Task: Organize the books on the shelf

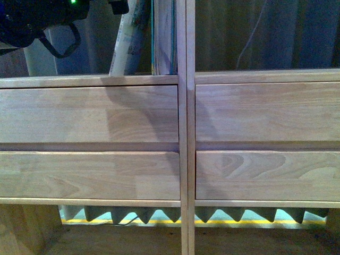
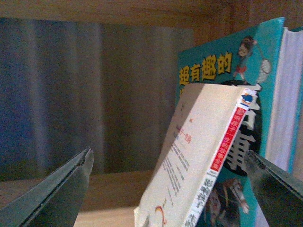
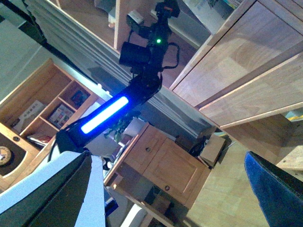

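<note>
Taking the shelf's centre divider (image 1: 186,127) as the landmark, the left gripper (image 2: 170,189) works in the open compartment to the left of it, above the upper drawer front (image 1: 89,114); its jaws stand wide apart and hold nothing, one finger well clear of the books and the other beside the teal cover. Next toward the divider, the white paperback (image 2: 194,156) leans at a slant, its foot out on the shelf board and its top edge resting against the teal hardback (image 2: 222,66). The hardback stands upright just beside the divider, cream page edges showing. Right of the divider, the compartment over the right drawers shows no books. The right gripper (image 3: 165,189) hangs well away from the shelf (image 1: 255,111), jaws spread, empty. The step in hand looks like straightening the paperback. The next move likely calls for pushing its foot toward the hardback, gently, since the thin cover may buckle or slide.
</note>
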Robot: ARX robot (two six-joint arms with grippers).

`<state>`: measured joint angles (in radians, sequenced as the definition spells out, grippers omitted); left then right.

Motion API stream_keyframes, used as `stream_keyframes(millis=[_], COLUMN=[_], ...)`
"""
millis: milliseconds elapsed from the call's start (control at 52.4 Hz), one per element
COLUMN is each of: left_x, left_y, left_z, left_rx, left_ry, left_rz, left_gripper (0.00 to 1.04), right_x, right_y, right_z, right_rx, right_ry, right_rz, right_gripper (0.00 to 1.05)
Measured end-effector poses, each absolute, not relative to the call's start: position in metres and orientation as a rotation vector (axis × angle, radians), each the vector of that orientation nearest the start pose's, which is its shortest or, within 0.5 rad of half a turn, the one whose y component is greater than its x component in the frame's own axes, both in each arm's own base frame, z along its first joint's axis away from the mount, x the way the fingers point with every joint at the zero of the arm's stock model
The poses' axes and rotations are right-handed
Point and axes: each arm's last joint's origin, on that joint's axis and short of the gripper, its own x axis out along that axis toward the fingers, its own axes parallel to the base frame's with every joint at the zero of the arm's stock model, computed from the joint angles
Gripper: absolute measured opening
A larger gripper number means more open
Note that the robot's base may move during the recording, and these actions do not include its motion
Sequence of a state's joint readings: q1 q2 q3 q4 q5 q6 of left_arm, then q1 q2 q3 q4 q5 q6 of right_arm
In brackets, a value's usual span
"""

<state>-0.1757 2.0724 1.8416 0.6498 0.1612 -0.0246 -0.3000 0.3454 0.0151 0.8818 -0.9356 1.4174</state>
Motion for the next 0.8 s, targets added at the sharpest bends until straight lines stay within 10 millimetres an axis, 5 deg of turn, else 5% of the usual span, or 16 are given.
stream_keyframes(millis=[191,382,726,802], left_x=[0.442,0.366,0.263,0.249], left_y=[-0.09,-0.077,-0.017,-0.013], left_z=[0.361,0.362,0.332,0.326], left_rx=[-0.091,-0.115,-0.173,-0.11], left_ry=[-0.302,-0.255,-0.151,-0.058], left_rz=[-0.386,-0.328,-0.221,-0.047], left_gripper=[0.98,0.98,0.98,0.83], right_x=[0.098,0.098,0.098,0.101], right_y=[-0.006,-0.006,-0.006,-0.004], right_z=[0.215,0.215,0.215,0.215], right_rx=[1.021,1.021,1.021,1.016], right_ry=[0.058,0.058,0.058,-0.026], right_rz=[0.8,0.8,0.8,0.694], right_gripper=[0.98,0.98,0.98,0.93])
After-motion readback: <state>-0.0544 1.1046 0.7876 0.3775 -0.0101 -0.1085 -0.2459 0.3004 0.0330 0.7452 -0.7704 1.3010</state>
